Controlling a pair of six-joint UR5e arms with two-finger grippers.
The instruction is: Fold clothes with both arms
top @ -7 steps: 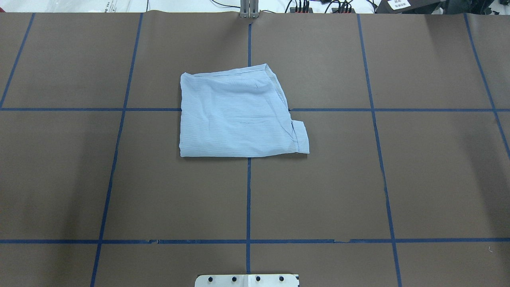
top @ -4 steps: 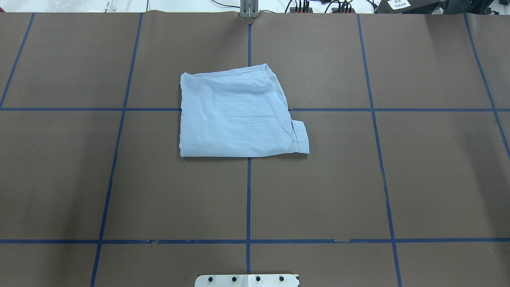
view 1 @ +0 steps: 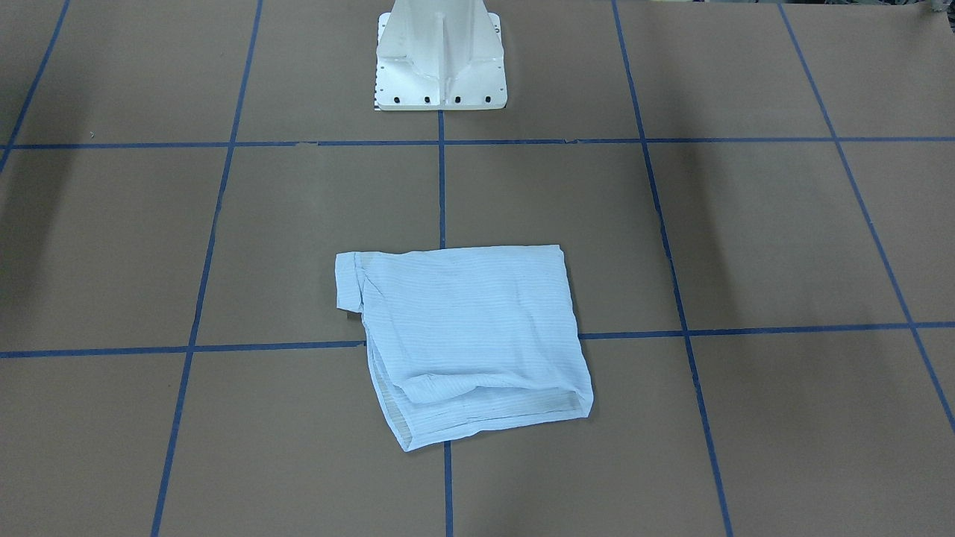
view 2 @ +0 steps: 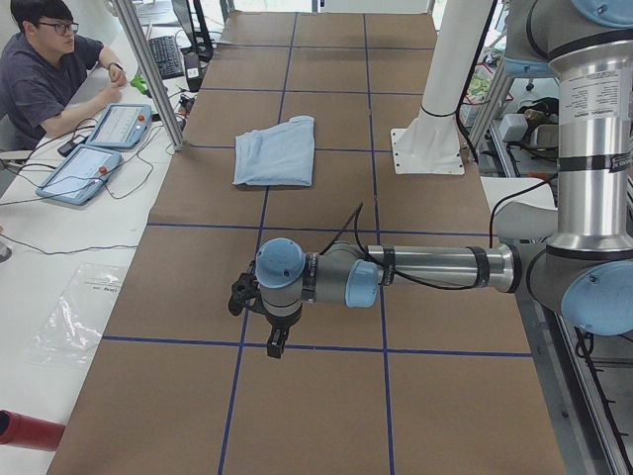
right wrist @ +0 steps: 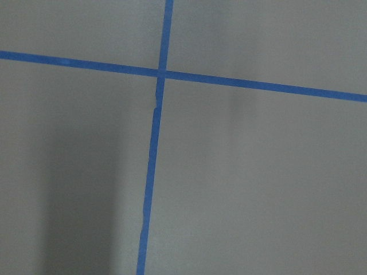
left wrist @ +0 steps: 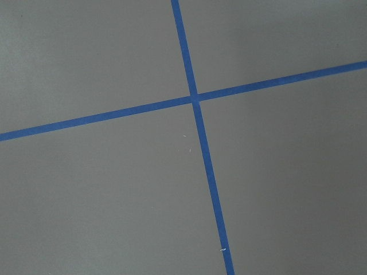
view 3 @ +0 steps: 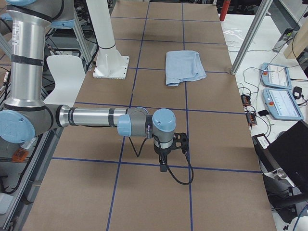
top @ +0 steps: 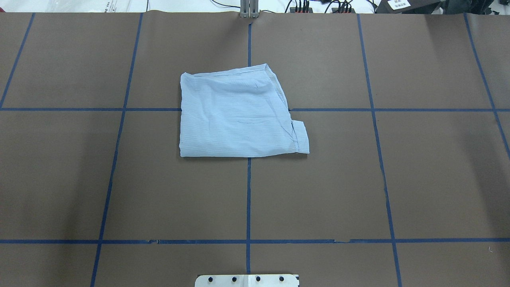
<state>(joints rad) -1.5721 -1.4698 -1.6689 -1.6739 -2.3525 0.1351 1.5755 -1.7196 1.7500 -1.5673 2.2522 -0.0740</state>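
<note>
Table (top: pixel 398 179) of brown paper and blue tape (top: pixel 248 199), my left arm (view 2: pixel 425 267) and right arm (view 3: pixel 91 117) stretched low over its ends, shirt (top: pixel 239 119) folded flat at the middle, well apart from both, left gripper (view 2: pixel 275 348) and right gripper (view 3: pixel 163 166) pointing down, open or closed I cannot tell
</note>
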